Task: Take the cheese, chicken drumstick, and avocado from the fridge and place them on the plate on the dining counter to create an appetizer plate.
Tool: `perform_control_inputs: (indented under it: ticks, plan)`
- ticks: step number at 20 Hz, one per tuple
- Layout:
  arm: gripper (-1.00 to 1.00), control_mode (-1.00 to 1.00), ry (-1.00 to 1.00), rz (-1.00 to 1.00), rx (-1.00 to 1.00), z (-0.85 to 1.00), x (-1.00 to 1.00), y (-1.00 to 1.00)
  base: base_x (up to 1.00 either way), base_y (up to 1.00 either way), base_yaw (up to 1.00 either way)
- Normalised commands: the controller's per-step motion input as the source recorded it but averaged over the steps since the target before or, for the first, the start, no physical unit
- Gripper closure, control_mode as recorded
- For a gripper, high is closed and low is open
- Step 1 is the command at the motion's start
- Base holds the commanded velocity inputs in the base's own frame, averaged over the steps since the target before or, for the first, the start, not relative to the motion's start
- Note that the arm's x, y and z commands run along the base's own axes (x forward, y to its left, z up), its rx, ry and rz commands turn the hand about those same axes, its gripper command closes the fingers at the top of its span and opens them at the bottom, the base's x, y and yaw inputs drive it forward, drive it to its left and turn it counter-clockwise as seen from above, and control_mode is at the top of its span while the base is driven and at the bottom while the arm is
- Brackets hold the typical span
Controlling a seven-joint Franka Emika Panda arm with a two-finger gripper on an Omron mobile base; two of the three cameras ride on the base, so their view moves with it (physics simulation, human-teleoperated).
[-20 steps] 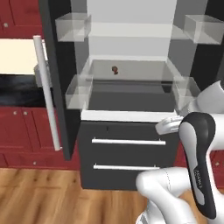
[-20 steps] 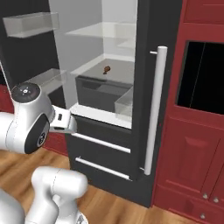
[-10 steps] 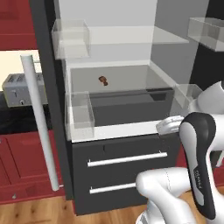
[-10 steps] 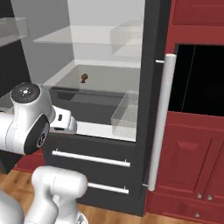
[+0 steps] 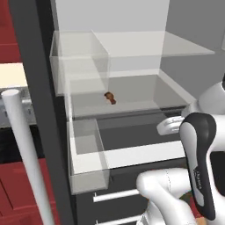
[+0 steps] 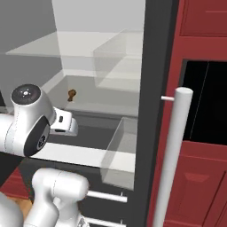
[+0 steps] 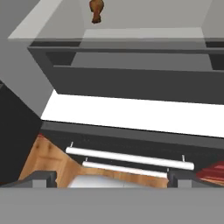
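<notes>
Chicken drumstick: the small brown-orange chicken drumstick [image 5: 110,97] lies alone on a clear glass shelf [image 5: 132,103] inside the fridge, toward the back; it also shows in the right base view [image 6: 71,94] and at the top edge of the hand view [image 7: 96,10].
Fridge: the tall dark grey fridge with pale grey interior [image 5: 132,26] stands open, both doors swung outward.
Door bins: a clear door bin [image 5: 85,156] hangs on the left door below another clear bin [image 5: 79,61]; a similar clear bin [image 6: 122,153] hangs on the right door.
Handles: a long white bar handle [image 5: 26,158] runs down the left door, and a second white bar handle [image 6: 173,155] runs down the right door.
Drawers: 2 white drawer pulls [image 7: 127,158] cross the dark drawer fronts below the shelf, with a white ledge [image 7: 131,114] above them.
Gripper: the 2-finger gripper [image 7: 113,178] points at the drawer fronts, well below and apart from the drumstick; its jaws stand spread wide with nothing between them.
Surroundings: red kitchen cabinets [image 6: 199,177] flank the fridge on the right; wooden floor [image 7: 46,159] shows beneath the drawers.
</notes>
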Motion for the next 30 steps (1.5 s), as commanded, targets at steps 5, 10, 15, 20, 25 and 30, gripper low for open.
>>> perform_control_inputs:
  ticks: [5, 10, 15, 20, 25, 30]
  plan:
    - [-1.00, 1.00, 0.00, 0.00, 0.00, 0.00, 0.00, 0.00, 0.78, 0.00, 0.00]
    - [-1.00, 1.00, 0.00, 0.00, 0.00, 0.00, 0.00, 0.00, 0.14, 0.00, -0.01]
    - [-1.00, -1.00, 0.00, 0.00, 0.00, -0.13, 0.02, 0.17, 0.01, 0.15, 0.00]
    - [-1.00, -1.00, 0.00, 0.00, 0.00, -0.14, 0.37, 0.41, 0.00, 0.00, 0.00]
    - [-1.00, -1.00, -0.02, 0.00, 0.01, 0.00, 0.73, 0.04, 0.00, 0.00, 0.00]
    - [-1.00, -1.00, -0.05, 0.00, 0.00, 0.00, 0.56, 0.17, 0.00, 0.00, 0.00]
